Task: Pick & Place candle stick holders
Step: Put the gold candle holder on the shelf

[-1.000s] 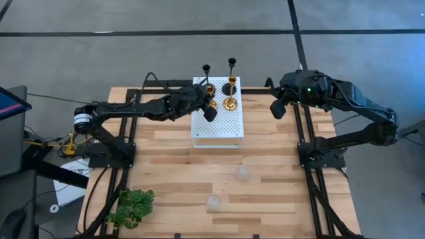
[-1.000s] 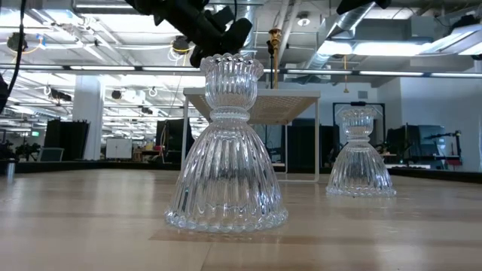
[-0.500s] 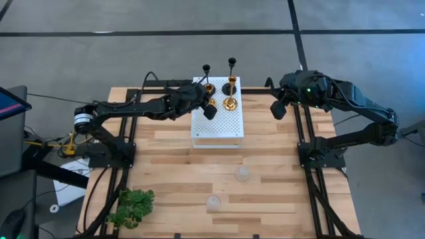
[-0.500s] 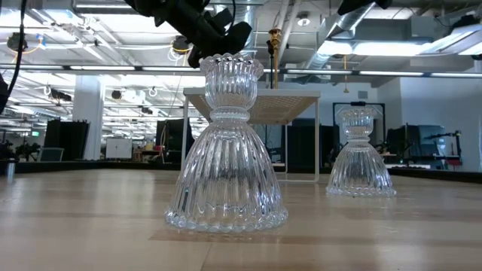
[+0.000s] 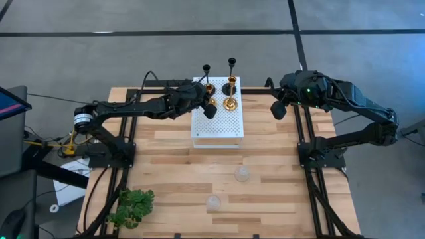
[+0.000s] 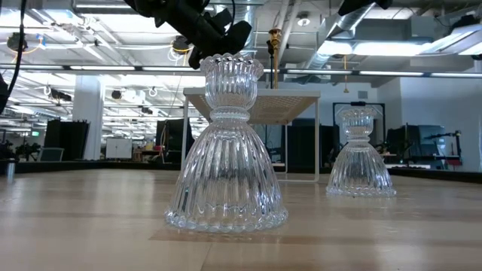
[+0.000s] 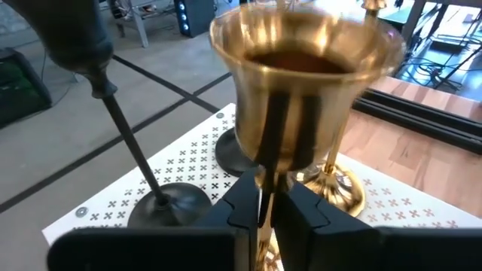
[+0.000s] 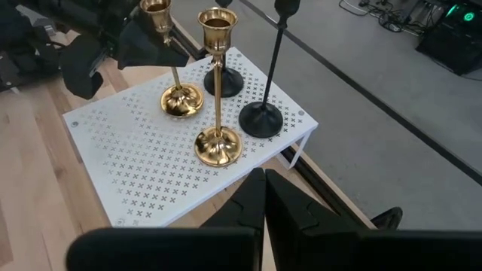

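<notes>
The left gripper (image 5: 208, 106) has stayed where it was.

No readable text, labels or numbers; background possibly too blurred.

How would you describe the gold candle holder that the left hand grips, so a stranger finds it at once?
Find the white perforated board at the table's far side. Two gold holders stand there before two black ones. The gripped gold holder is nearer the left arm, its stem between the left hand's fingers.

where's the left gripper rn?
The left gripper is over the far left part of the white perforated board in the high view, its fingers closed on the stem of a gold candle holder, beside the second gold holder.
</notes>
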`<action>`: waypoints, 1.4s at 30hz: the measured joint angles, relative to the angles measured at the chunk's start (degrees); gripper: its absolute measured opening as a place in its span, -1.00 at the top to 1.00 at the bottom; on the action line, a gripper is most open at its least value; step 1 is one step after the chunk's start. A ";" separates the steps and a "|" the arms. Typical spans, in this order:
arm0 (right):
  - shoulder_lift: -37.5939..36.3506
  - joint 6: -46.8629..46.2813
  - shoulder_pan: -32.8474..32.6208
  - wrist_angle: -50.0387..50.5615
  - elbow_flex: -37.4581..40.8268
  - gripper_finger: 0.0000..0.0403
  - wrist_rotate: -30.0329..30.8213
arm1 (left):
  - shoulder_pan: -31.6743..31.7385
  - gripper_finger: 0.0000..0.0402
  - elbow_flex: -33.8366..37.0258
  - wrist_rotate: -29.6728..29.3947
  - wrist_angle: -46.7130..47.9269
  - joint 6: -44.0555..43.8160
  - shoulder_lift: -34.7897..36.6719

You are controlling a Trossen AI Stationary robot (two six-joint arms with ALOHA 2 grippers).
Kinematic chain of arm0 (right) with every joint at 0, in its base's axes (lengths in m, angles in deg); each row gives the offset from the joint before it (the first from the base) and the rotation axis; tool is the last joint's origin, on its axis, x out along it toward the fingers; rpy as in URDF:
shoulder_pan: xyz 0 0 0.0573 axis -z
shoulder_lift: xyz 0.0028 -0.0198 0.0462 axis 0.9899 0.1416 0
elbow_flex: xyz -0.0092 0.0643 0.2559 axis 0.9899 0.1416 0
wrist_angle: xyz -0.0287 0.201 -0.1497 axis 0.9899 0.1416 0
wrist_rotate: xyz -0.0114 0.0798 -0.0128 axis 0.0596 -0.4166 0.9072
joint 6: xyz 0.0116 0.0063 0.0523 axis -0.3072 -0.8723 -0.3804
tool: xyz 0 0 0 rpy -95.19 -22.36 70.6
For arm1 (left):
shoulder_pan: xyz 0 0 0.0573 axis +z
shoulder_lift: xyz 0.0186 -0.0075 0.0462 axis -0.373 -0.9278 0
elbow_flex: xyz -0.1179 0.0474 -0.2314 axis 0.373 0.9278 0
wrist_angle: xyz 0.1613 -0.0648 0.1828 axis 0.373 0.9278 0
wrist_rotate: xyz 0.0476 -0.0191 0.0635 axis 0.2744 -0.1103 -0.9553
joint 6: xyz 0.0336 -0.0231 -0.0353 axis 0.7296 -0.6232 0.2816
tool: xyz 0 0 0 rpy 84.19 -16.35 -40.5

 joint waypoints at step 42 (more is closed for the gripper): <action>0.02 0.00 0.00 0.57 0.00 1.00 0.09 | 0.83 -0.34 0.00 0.01 0.75 0.42 0.02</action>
